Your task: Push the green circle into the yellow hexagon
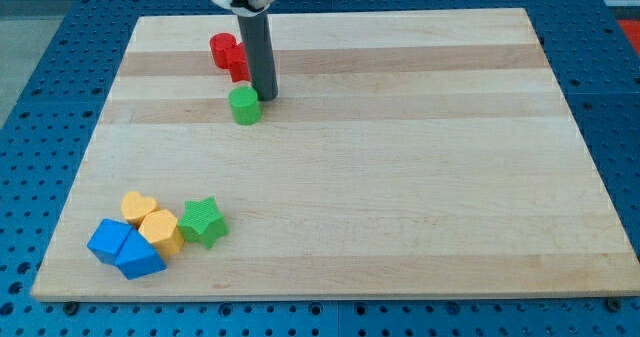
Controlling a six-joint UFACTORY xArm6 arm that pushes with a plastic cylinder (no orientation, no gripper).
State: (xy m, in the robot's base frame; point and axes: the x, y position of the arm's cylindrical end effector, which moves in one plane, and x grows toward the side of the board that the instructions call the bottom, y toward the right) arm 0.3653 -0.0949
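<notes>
The green circle [243, 106] stands on the wooden board toward the view's upper left. My tip [264, 96] touches it on its upper right side. The yellow hexagon [162, 231] lies at the view's lower left, far below the green circle, in a cluster of blocks.
Next to the yellow hexagon are a yellow heart [138, 207], a green star [203, 221] and two blue blocks [122, 249]. Two red blocks [229, 54] sit at the upper left, partly behind the rod. The board's edge [330, 285] runs along the view's bottom.
</notes>
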